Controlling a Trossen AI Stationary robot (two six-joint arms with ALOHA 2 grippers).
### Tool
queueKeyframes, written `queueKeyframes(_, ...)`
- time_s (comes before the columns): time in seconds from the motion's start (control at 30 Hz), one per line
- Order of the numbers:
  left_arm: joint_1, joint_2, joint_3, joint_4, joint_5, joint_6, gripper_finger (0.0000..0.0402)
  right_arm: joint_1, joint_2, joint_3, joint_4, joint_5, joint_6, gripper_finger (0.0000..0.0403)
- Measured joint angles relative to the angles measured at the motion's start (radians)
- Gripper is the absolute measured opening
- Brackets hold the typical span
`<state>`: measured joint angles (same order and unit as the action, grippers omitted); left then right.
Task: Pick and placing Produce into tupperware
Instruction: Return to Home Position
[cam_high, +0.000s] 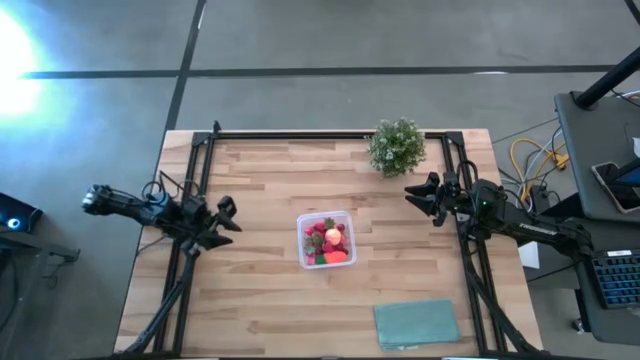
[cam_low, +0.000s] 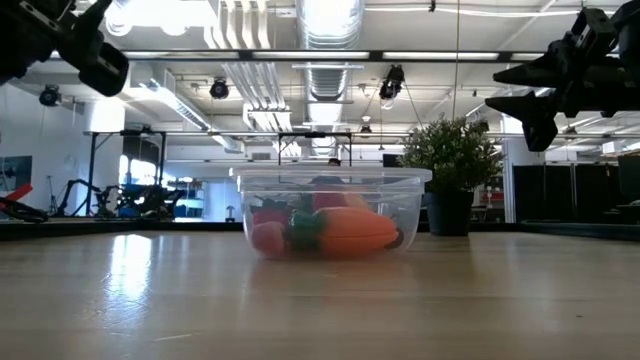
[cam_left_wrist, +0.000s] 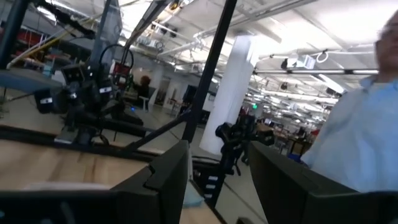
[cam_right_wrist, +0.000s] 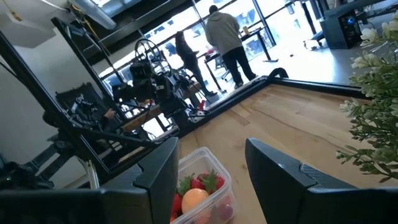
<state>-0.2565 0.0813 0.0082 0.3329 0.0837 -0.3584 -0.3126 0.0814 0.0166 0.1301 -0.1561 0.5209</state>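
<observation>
The clear square tupperware (cam_high: 326, 239) stands on its base at the middle of the wooden table and holds the produce (cam_high: 328, 243): red strawberries, a pink-orange ball and an orange-red piece with a green end. It also shows in the low view (cam_low: 330, 212) and the right wrist view (cam_right_wrist: 200, 186). My left gripper (cam_high: 227, 218) is open and empty, raised left of the container. My right gripper (cam_high: 424, 196) is open and empty, raised right of it, near the plant.
A bushy green potted plant (cam_high: 397, 146) stands at the table's far edge, close to my right gripper. A flat teal-green cloth (cam_high: 416, 324) lies at the near right corner. A black frame runs along the table's sides. People stand in the room beyond.
</observation>
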Motion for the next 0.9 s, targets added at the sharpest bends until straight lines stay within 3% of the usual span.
queueKeyframes(0.9, 0.0, 0.113, -0.002, -0.002, -0.003, 0.0, 0.0155, 0.0, 0.0, 0.0, 0.001, 0.0, 0.0, 0.0178)
